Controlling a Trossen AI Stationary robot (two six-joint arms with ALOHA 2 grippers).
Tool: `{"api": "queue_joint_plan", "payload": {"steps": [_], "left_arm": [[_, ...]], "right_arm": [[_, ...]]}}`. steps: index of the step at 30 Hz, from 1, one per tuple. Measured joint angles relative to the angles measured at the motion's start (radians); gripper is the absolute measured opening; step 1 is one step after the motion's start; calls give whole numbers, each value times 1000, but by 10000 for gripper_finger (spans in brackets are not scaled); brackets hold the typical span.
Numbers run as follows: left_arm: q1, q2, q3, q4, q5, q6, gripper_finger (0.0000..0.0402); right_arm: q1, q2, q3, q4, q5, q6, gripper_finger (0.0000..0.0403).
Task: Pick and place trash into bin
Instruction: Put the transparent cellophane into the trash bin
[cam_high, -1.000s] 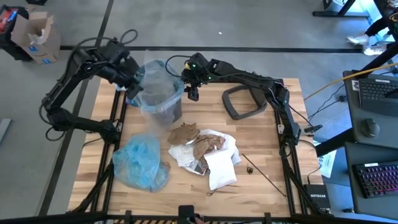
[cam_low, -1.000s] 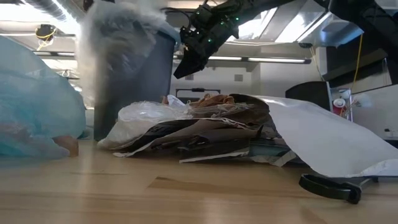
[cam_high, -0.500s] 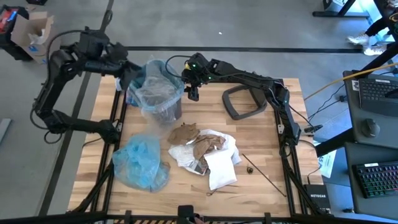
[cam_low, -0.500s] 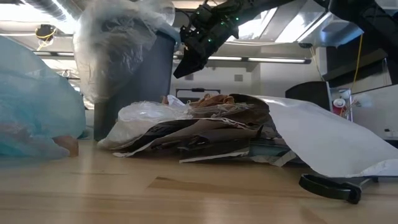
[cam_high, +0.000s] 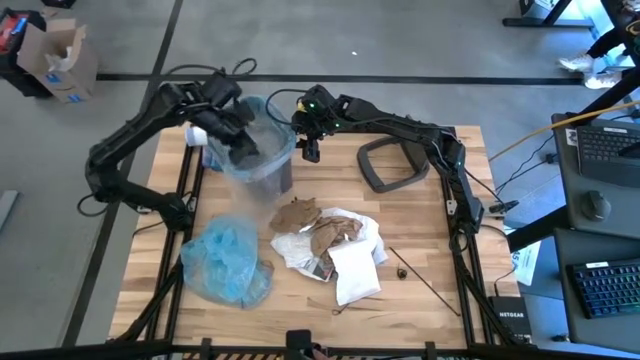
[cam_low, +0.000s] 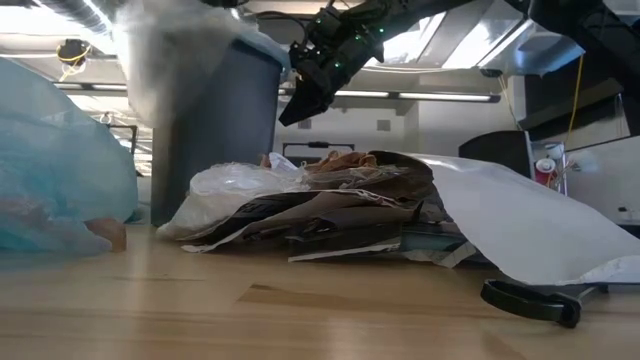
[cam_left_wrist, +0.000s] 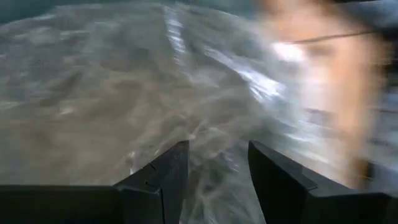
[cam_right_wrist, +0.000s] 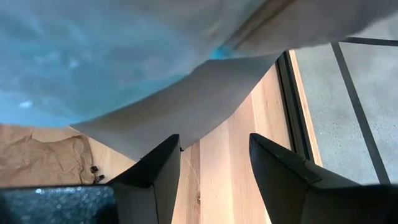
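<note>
Overhead, left hand (cam_high: 243, 152) is over the bin (cam_high: 262, 170), fingers apart; low view hides it.

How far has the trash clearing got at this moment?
Done: lid is off, lying on the table. In hand: left hand is over the bin among its liner; right hand hangs beside the rim. Left: the paper pile, blue bag and sticks.

Wooden table (cam_high: 420, 290) carries bin (cam_high: 262, 170), lid (cam_high: 392, 163), trash (cam_high: 325, 245)
</note>
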Motion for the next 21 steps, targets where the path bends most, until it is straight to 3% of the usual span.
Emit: {"api": "queue_joint_plan", "payload": {"steps": [2,4,21], "left_arm": [[0,5,-5,9,-154,-9,158],[6,4,-22,31,-213,-8,158],[6,5,-417,386,-194,-50,158]], "right_arm": [[0,0,0,0,0,0,184],[0,0,0,1,0,0,184],[0,0,0,1,0,1,184]]}}
